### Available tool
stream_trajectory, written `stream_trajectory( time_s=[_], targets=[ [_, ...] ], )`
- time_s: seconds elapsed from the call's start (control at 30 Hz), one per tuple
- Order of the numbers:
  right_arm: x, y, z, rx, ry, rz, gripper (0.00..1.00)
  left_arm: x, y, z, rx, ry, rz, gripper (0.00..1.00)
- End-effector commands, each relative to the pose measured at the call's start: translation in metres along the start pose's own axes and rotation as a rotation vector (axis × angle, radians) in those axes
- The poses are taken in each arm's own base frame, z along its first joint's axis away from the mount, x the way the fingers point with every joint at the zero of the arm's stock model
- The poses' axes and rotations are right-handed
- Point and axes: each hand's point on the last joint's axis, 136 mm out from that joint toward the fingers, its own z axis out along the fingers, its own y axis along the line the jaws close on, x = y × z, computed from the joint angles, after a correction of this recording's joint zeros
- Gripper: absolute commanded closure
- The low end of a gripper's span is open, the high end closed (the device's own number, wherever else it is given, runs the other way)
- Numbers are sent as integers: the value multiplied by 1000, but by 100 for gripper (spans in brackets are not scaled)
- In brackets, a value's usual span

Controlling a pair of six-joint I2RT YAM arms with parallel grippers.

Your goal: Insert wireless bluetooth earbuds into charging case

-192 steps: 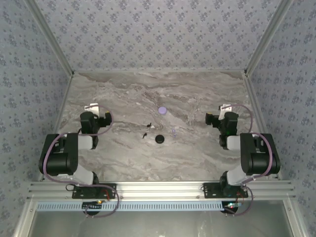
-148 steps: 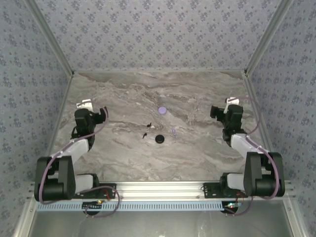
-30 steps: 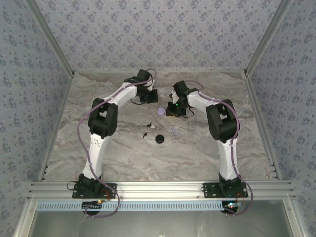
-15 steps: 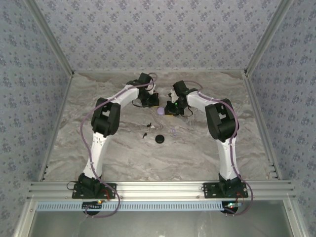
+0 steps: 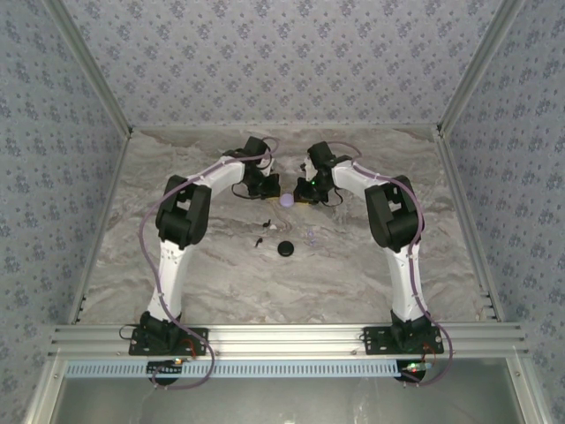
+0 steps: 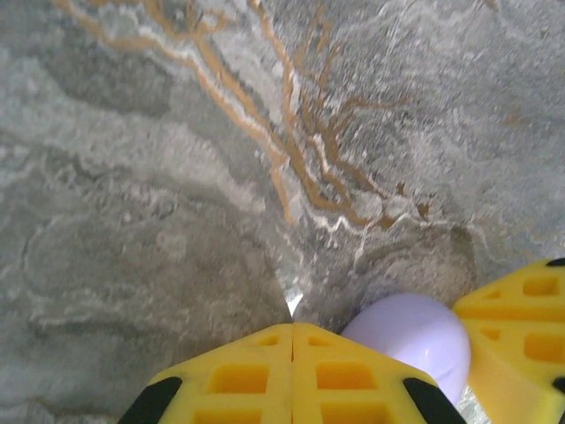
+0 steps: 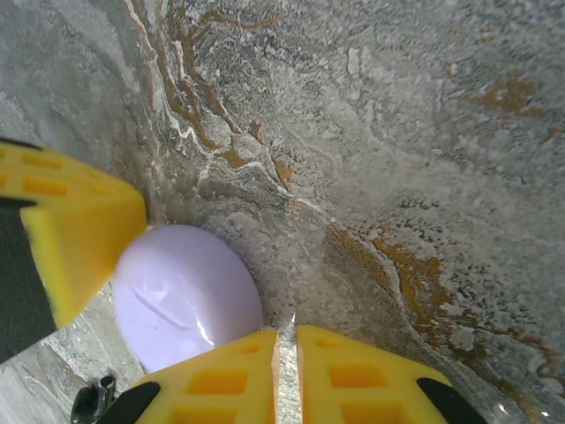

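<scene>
The left claw (image 6: 293, 340) and right claw (image 7: 287, 344), both closed and empty, flank a pale lilac round disc (image 5: 286, 200). The glossy black round charging case (image 5: 285, 249) and two tiny black stemmed earbuds (image 5: 259, 240) lie at the disc's 6 o'clock. The buds are probably light and slippery, so pinch across the bulb.

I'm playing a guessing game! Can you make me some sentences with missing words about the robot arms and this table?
1. The left tool and the right tool sit either side of a round disc coloured ____.
2. The left tool is ____, not open.
3. The black charging case lies ____ to the arm bases than the disc.
4. The earbuds lie ____ the case, on the table.

Missing words: lilac; shut; nearer; outside.
</scene>
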Motion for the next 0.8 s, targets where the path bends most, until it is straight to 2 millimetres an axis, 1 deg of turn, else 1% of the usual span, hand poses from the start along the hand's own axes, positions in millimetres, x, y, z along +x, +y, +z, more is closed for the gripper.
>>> stream_trajectory(
  time_s=[0.0,0.17,0.27,0.37,0.5,0.63,0.77],
  targets=[
    [2,-3,2,33,23,9,86,13,-2,-12,-25,16,9,93],
    [3,-8,-3,66,18,-3,84,12,4,-17,-62,-6,-8,92],
    [2,-9,-12,76,-1,-3,83,8,5,-27,-76,-36,-13,89],
    [1,-5,-23,54,-22,2,81,4,4,-40,-65,-76,-24,84],
    [-2,1,-32,-7,-44,16,79,1,0,-52,15,-115,-52,79],
    [-4,8,-35,-91,-53,37,75,-3,-9,-59,132,-142,-85,72],
    [-6,15,-31,-157,-49,52,72,-3,-14,-53,206,-132,-111,67]
  ],
)
